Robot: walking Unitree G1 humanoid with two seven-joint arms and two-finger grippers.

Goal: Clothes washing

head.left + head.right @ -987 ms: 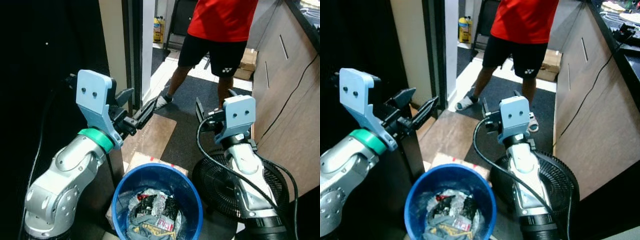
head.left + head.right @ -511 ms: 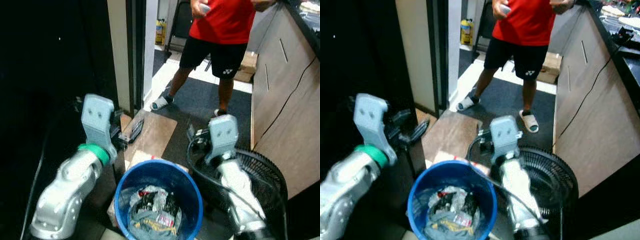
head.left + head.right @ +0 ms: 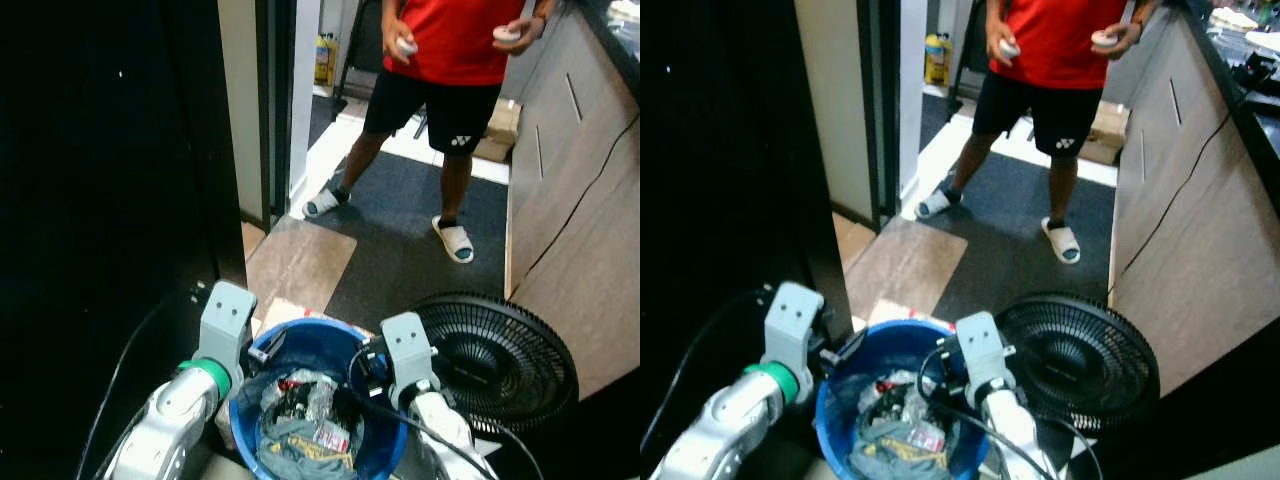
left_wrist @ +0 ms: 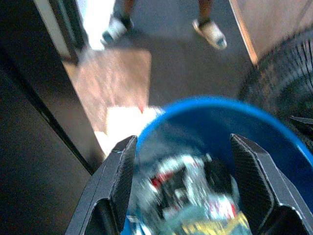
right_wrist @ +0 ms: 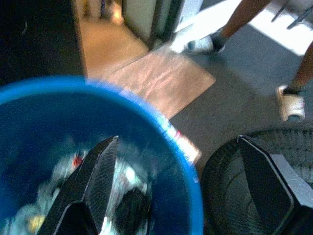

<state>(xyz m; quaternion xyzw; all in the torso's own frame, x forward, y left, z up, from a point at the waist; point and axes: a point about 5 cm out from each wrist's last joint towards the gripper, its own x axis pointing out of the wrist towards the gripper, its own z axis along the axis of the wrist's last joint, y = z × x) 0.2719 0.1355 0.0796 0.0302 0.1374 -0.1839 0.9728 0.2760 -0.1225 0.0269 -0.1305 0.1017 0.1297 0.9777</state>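
A blue bucket [image 3: 322, 346] stands on the floor right before me, holding a heap of crumpled clothes [image 3: 305, 422] in grey, black, white and yellow. My left gripper [image 3: 266, 349] hangs over the bucket's left rim, its fingers spread wide; in the left wrist view the gripper [image 4: 186, 181] frames the bucket [image 4: 210, 122] and the clothes [image 4: 186, 196]. Over the right rim sits my right gripper [image 3: 362, 366], open too. In the right wrist view the gripper [image 5: 181, 186] looks down on the blue rim [image 5: 161, 127]. Neither gripper holds anything.
A black floor fan [image 3: 500, 358] lies right of the bucket. A person [image 3: 450, 60] in a red shirt and black shorts stands ahead on dark carpet. A wooden cabinet [image 3: 580, 200] runs along the right, a dark wall [image 3: 100, 150] along the left. Cardboard [image 3: 277, 314] lies under the bucket.
Both arms have dropped from chest height down to the bucket's rim. The person has lowered both hands to waist height.
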